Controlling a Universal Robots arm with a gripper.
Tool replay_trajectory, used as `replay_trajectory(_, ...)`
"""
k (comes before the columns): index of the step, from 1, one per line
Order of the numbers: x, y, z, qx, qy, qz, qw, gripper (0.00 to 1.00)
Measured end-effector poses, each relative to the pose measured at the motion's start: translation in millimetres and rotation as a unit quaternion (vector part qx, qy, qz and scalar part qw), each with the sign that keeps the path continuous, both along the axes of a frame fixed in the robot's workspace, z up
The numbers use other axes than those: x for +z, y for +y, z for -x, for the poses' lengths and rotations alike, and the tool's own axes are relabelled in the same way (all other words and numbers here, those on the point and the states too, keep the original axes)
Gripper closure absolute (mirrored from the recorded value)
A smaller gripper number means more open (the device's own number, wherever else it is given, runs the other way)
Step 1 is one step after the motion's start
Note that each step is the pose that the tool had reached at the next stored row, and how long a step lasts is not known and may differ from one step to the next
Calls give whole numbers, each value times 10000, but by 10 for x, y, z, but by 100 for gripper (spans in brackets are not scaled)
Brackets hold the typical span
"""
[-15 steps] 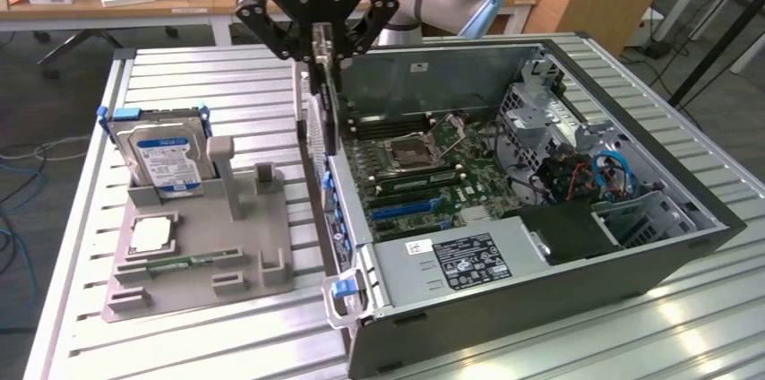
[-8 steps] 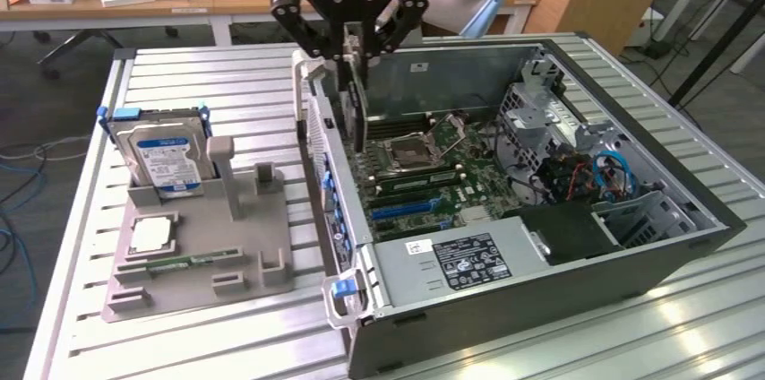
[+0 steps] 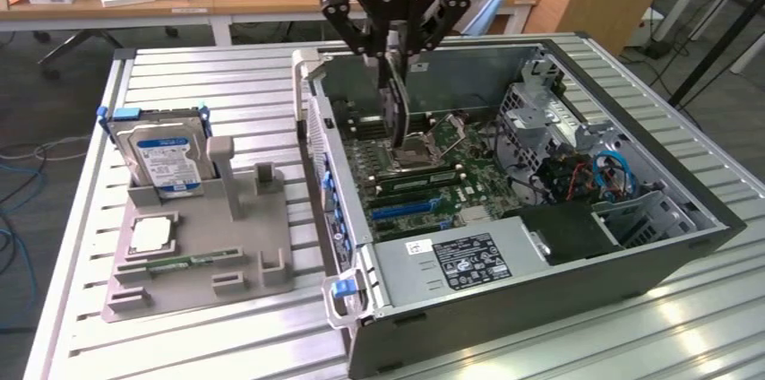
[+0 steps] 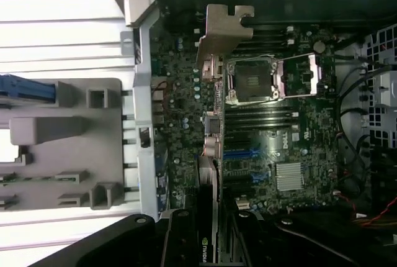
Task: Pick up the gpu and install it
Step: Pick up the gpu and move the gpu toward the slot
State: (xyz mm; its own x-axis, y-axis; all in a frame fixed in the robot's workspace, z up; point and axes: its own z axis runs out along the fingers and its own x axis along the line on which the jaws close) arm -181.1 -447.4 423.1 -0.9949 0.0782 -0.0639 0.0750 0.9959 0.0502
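Item, my black multi-fingered gripper [image 3: 391, 50]: clamped on the thin dark rectangular gpu card [image 4: 211, 133] with pale metal end bracket; gpu hangs upright inside the open black metal computer case [image 3: 562, 295], above its green motherboard [image 3: 445, 172]; not seated.

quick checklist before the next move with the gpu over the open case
1. gpu gripped in the hand: ok
2. gpu above the open case: ok
3. gpu seated in a blue slot: not ok, it hangs above the motherboard
4. card edge lined up with that slot: cannot tell
5. hard drive outside the case, out of the way: ok
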Motion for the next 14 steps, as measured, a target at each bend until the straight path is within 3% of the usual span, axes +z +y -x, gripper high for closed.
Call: replay_trajectory(14,0,0,-638,-1,14,-35,10000,74)
